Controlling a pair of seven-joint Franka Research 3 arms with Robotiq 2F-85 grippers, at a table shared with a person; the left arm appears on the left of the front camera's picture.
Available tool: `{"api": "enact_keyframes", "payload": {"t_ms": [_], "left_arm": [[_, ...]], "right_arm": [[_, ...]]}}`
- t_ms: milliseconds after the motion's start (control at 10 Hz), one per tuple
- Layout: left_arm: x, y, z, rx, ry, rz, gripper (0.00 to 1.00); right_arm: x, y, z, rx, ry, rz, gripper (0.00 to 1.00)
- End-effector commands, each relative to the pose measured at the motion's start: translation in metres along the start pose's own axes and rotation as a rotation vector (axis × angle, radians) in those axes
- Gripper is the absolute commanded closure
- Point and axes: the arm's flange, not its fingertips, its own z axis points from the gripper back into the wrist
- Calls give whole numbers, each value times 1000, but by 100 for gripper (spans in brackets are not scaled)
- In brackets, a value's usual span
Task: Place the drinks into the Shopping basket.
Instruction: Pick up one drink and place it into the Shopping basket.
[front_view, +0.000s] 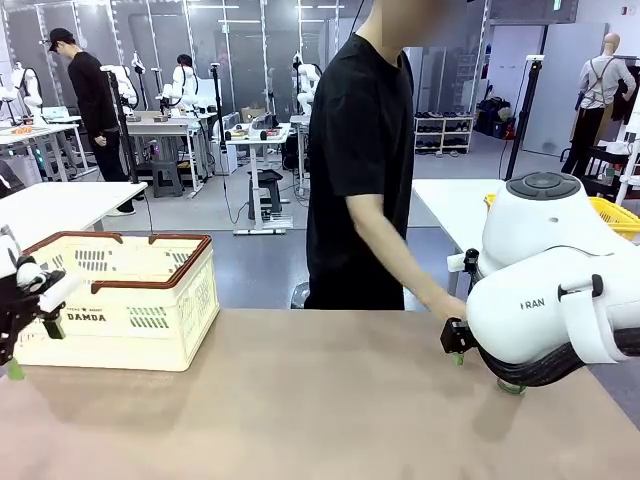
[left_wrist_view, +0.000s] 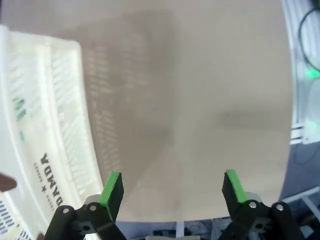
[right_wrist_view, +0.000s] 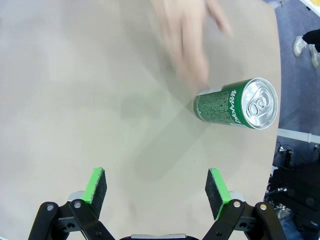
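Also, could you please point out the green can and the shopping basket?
green can (right_wrist_view: 218, 106), right wrist view, on its printed side.
Shopping basket (front_view: 140, 340), front view, on its cream front wall.

Just beyond the green can, the person's hand is a blur, its fingers indistinct. In the front view the right arm covers that hand and nearly all of the can. The Shopping basket is cut off by the left wrist picture's edge.
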Motion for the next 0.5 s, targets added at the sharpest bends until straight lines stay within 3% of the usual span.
{"api": "enact_keyframes", "payload": {"t_ms": [0,100,200,400], "left_arm": [[-4,13,-4,-25,31,-138,0],[-16,29,-4,-58,2,-130,0],[2,1,-5,-15,8,-53,0],[2,1,-5,-15,8,-53,0]], "right_arm": [[1,0,-1,3,4,-6,0],[1,0,-1,3,4,-6,0],[1,0,-1,3,4,-6,0],[1,0,-1,3,4,-6,0]]}}
